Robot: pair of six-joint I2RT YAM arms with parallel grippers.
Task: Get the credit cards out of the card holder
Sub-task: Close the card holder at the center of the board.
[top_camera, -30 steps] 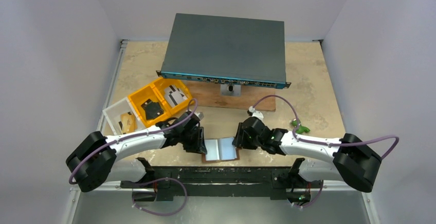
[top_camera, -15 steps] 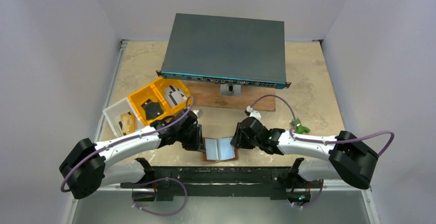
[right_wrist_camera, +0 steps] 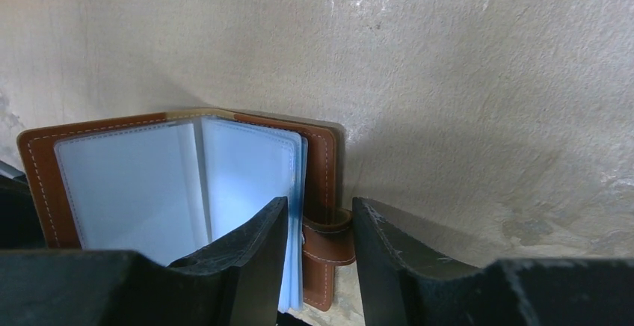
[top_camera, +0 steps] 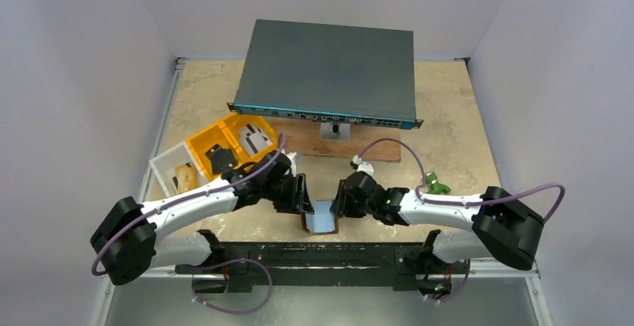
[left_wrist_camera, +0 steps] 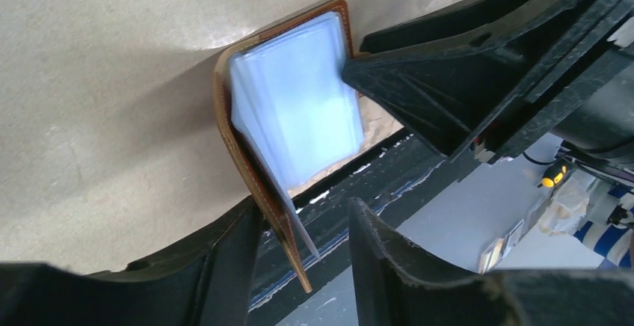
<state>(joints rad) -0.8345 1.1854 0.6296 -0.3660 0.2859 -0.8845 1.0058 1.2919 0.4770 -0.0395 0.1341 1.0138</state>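
**A:** Top view: what has been altered?

**B:** The card holder (top_camera: 320,220), laid flat and open a second earlier, is now half folded. Its left cover has been raised nearly upright at the left gripper (top_camera: 301,194), and the right gripper (top_camera: 336,201) has been brought closer. Well outside the left jaws, the credit cards (top_camera: 256,140) are seen in the yellow tray (top_camera: 193,146).

**A:** Left wrist view: what is added?

**B:** The raised cover is shown between the left jaws, which stand apart. It is leaned against one finger (left_wrist_camera: 224,262), with a gap left to the other. The pockets (left_wrist_camera: 295,94) are shown pale and seemingly empty, a detail too small in the top view.

**A:** Right wrist view?

**B:** The strap tab (right_wrist_camera: 327,240) and the right cover edge are framed between the right jaws. Whether they are pinched cannot be told. No card is seen, so removal is judged nearly or wholly done, with hidden pockets unchecked.
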